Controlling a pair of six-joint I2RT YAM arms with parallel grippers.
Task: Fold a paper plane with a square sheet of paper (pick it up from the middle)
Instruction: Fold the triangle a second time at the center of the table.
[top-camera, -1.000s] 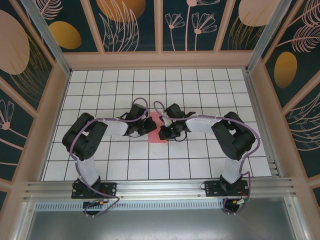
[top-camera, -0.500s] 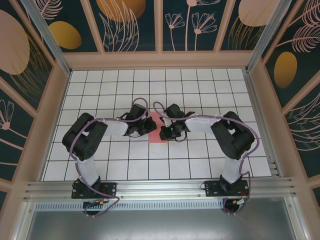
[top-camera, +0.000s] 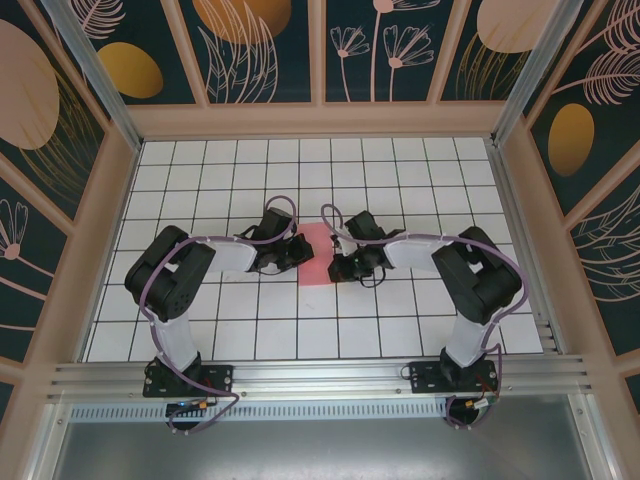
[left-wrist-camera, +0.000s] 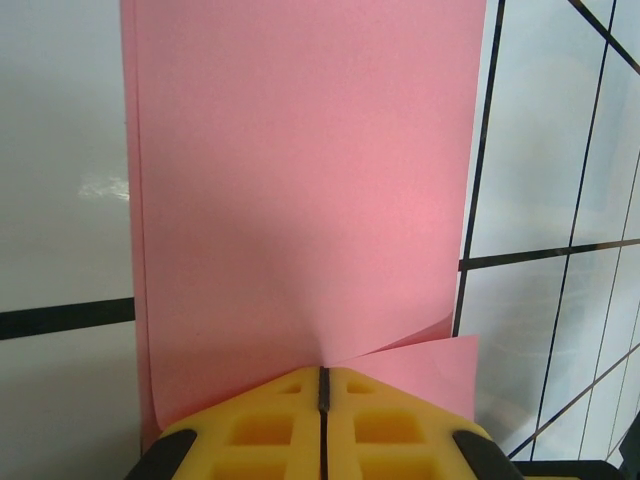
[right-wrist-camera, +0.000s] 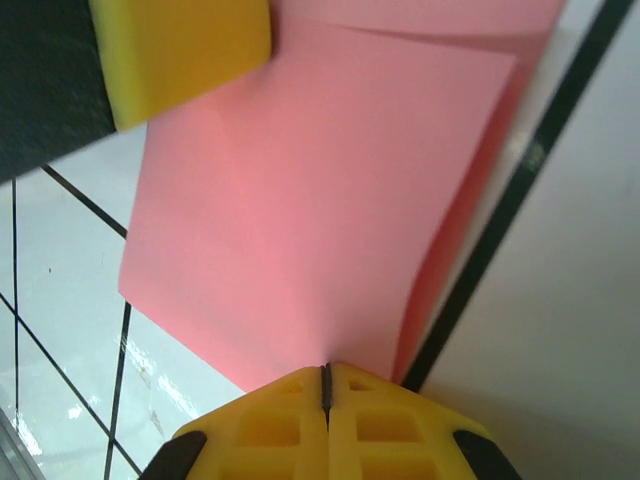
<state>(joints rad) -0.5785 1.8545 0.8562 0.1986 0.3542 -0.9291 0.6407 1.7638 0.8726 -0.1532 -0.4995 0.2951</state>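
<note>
Two arms pinch a folded pink-red sheet of paper (top-camera: 316, 256) at the middle of the white tiled table (top-camera: 200, 160).

The table's black grid lines run under both arms, which bend inward from either side until their wrists almost meet over the paper. The sheet of paper (left-wrist-camera: 300, 180) lies flat between them, plain and unmarked, doubled over so that a second layer peeks out along one long edge and a small corner flap lifts near the pinch. The left gripper (left-wrist-camera: 322, 385) has its yellow jaws pressed together on the near edge, where the paper stays smooth. The right gripper (right-wrist-camera: 325, 375) is likewise clamped tight on the opposite edge of the paper (right-wrist-camera: 320, 200), beside the raised fold, with the left gripper's yellow pad (right-wrist-camera: 180, 50) visible across the sheet.
</note>
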